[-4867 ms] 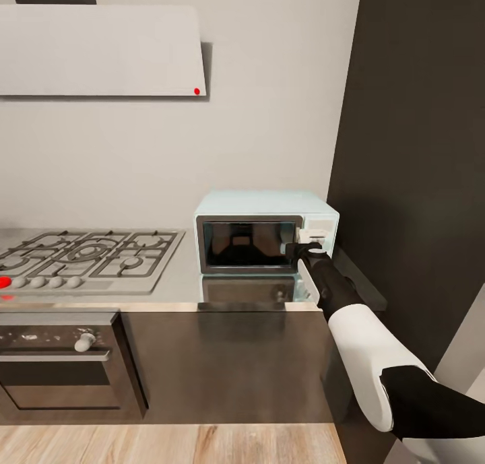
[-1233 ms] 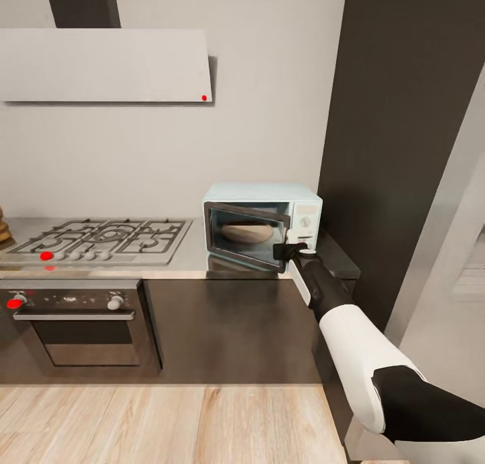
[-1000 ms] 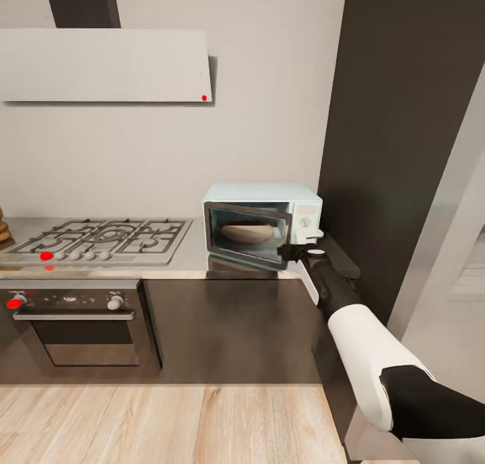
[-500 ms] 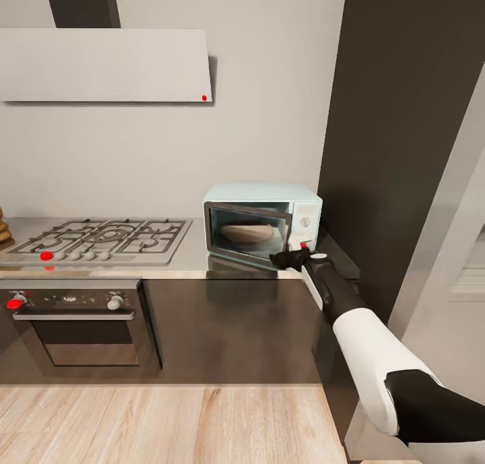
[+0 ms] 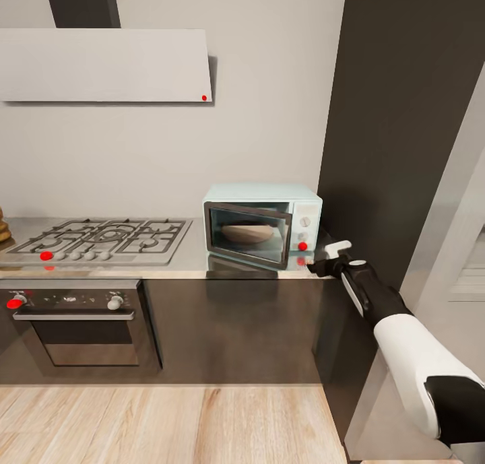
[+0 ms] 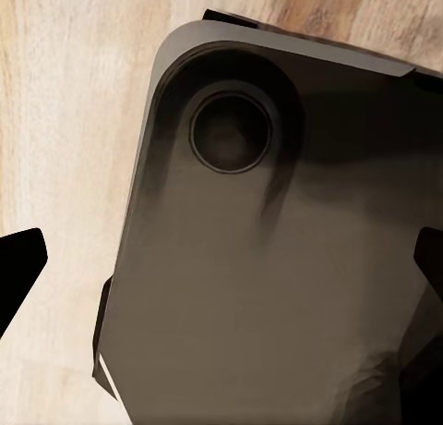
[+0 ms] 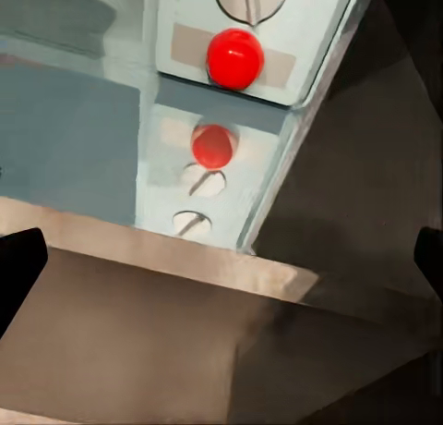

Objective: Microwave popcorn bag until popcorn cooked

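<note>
Microwave [image 5: 263, 223] seen on grey tabletop [image 5: 188, 265], door ajar, tan popcorn bag [image 5: 247, 233] visible inside through the glass. Red button on control panel. Right claw [image 5: 328, 258] held spread, just right of microwave, apart from it. Left claw's [image 6: 221, 268] fingertips seen wide apart

A pale grey wall [image 5: 269, 114] runs behind the bench [image 5: 192, 265], with a flat white extractor hood [image 5: 104, 65] mounted high on it and a dark duct [image 5: 82, 3] rising above. A steel gas hob [image 5: 101, 238] with black grates is set into the grey top, and a black built-in oven [image 5: 81, 329] sits under it among dark cabinet fronts [image 5: 229, 329]. A tall dark panel [image 5: 404, 127] stands to the right. The floor [image 5: 168, 423] is light wood planks.
</note>
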Tool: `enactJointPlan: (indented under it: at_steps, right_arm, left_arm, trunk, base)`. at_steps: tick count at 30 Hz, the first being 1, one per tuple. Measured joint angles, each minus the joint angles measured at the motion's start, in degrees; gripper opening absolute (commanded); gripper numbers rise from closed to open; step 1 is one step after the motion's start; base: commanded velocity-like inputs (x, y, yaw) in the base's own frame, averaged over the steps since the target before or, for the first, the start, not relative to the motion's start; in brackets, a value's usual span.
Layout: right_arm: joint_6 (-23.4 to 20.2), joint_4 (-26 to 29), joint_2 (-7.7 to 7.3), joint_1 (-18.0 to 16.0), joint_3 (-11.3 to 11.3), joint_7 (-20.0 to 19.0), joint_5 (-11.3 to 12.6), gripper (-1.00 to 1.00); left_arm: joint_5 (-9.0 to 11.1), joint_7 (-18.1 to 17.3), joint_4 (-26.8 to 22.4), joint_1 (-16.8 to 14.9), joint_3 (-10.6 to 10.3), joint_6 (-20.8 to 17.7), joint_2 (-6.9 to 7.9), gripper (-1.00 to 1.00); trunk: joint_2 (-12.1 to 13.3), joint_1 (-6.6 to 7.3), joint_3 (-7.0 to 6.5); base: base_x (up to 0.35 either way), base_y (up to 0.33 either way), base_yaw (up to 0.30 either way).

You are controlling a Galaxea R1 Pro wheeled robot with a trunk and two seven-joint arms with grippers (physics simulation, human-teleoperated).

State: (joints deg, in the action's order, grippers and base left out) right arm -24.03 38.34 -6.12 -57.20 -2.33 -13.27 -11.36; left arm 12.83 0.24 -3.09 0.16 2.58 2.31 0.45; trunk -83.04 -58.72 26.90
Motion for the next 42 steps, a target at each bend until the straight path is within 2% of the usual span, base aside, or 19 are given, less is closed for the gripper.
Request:
enactJointPlan:
  at_steps: [2, 8, 13, 24, 26, 30, 32, 38, 42]
  right_arm:
    - [-0.11, 0.25, -0.48, 0.0, 0.12, 0.32, 0.02, 1.0]
    - [0.03, 0.67, -0.31, 0.0, 0.54, 0.82, 0.23, 1.0]
    - [0.47, 0.74, 0.18, 0.0, 2.49, 3.52, 0.35, 1.0]
    - [0.61, 0.75, 0.37, 0.0, 2.79, 3.91, 0.81, 1.0]
    - [0.64, 0.75, 0.37, 0.0, 2.8, 3.87, 1.33, 1.0]
    - [0.73, 0.83, 0.41, 0.0, 2.8, 3.89, 4.25, 1.0]
    - [0.81, 0.84, 0.41, 0.0, 2.8, 3.75, 4.89, 1.0]
    - [0.89, 0.84, 0.48, 0.0, 2.72, 3.28, 5.34, 1.0]
    - [0.84, 0.84, 1.95, 0.0, 2.72, 2.06, 5.41, 1.0]
  left_arm:
    - [0.0, 0.0, 0.0, 0.0, 0.0, 0.0, 0.0, 1.0]
    - [0.08, -0.02, -0.07, 0.0, 0.16, 0.0, 0.0, 1.0]
    - [0.09, -0.08, -0.08, 0.0, 0.16, 0.01, 0.0, 1.0]
    - [0.09, -0.08, -0.08, -0.01, 0.16, 0.01, 0.0, 1.0]
    - [0.09, -0.08, -0.08, -0.01, 0.16, 0.01, 0.0, 1.0]
    - [0.08, -0.08, -0.08, 0.0, 0.16, 0.01, 0.0, 1.0]
    - [0.09, -0.08, -0.08, 0.0, 0.16, 0.01, 0.0, 1.0]
    - [0.07, -0.08, -0.08, 0.0, 0.16, 0.01, 0.0, 1.0]
    - [0.06, -0.08, -0.08, -0.01, 0.16, 0.01, 0.0, 1.0]
  trunk:
    - [0.0, 0.0, 0.0]
    - [0.0, 0.0, 0.0]
    - [0.0, 0.02, 0.0]
    - [0.0, 0.02, 0.0]
    - [0.0, 0.02, 0.0]
    - [0.0, 0.02, 0.0]
    - [0.0, 0.02, 0.0]
    - [0.0, 0.01, 0.0]
    - [0.0, 0.01, 0.0]
  base:
    - [0.0, 0.0, 0.0]
    - [0.006, 0.0, 0.0]
    - [0.15, 0.0, 0.0]
    - [0.198, 0.0, 0.0]
    - [0.182, 0.0, 0.0]
    - [0.164, 0.0, 0.0]
    - [0.157, 0.0, 0.0]
    - [0.149, 0.0, 0.0]
    - [0.11, 0.0, 0.0]
